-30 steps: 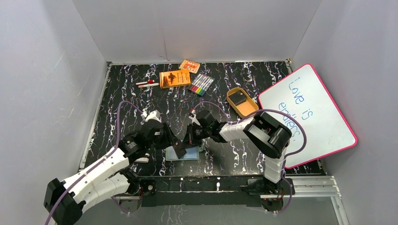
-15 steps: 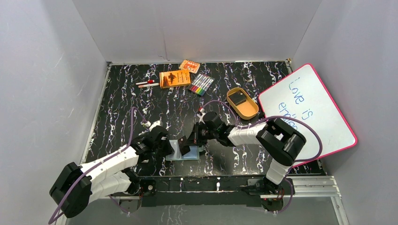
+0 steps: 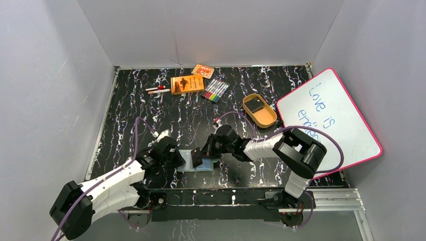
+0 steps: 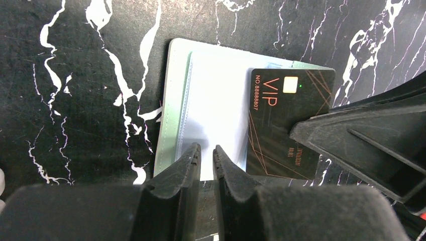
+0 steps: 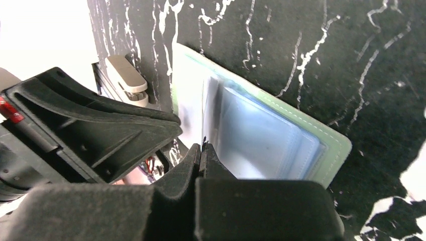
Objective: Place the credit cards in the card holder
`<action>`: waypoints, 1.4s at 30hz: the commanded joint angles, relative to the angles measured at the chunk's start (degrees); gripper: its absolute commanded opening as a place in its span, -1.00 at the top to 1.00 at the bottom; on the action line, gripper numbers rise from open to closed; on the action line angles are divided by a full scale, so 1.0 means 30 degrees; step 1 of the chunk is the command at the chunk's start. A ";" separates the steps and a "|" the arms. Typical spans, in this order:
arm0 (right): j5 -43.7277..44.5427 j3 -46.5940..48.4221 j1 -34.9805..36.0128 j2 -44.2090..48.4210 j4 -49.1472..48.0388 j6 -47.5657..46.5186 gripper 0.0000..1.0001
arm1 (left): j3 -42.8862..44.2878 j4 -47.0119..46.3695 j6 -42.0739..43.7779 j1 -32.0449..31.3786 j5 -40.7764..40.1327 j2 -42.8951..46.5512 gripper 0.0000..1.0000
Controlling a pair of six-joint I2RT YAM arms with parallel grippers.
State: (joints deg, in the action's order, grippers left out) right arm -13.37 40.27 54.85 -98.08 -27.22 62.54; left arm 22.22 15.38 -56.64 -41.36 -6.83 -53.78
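Observation:
The card holder (image 3: 206,166) lies open near the table's front edge, sage green with pale clear sleeves (image 4: 213,100) (image 5: 266,130). My right gripper (image 3: 201,156) (image 5: 202,148) is shut on a black credit card (image 4: 286,125) marked VIP. It holds the card tilted over the holder's middle. My left gripper (image 3: 178,159) (image 4: 206,150) rests at the holder's near-left edge. Its jaws are drawn in to a narrow slit, and I see nothing between them. A second dark card (image 3: 256,105) lies in the tan tray.
A tan oval tray (image 3: 266,118) sits at the right rear, and a pink-framed whiteboard (image 3: 329,120) leans at the right. Two orange boxes (image 3: 187,84), a marker pack (image 3: 215,90) and loose pens (image 3: 157,90) lie at the back. Grey walls enclose the table.
My left gripper drew back toward the near left, narrowed its jaws and settled at the holder's left edge. My right gripper shifted the card slightly over the holder.

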 commanded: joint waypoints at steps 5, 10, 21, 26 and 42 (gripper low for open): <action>0.1850 -0.1111 0.0402 0.0702 -0.1426 0.1203 1.00 | 0.0673 0.2000 -0.0381 0.0062 -0.1152 0.1557 0.67; 0.2075 -0.1071 0.0601 0.0535 -0.1764 0.1417 1.00 | 0.0811 0.2861 -0.0732 0.0084 -0.1791 0.2628 0.53; 0.3130 -0.1883 0.1062 0.1690 -0.1264 0.2035 1.00 | 0.0157 0.3257 -0.1906 0.0070 -0.2269 0.2370 0.37; 0.2930 -0.1984 0.1176 0.1366 -0.1617 0.2149 1.00 | 0.0051 0.3144 -0.2028 0.0079 -0.2128 0.2166 0.37; 0.2980 -0.1559 0.1344 -0.0319 -0.3521 0.2720 1.00 | -0.0571 0.2990 -0.2704 0.0079 -0.1475 0.1901 0.37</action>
State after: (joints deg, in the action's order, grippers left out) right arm -5.72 34.65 58.33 -98.00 -33.61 69.69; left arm 21.04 23.88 -63.90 -41.36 -11.16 -48.14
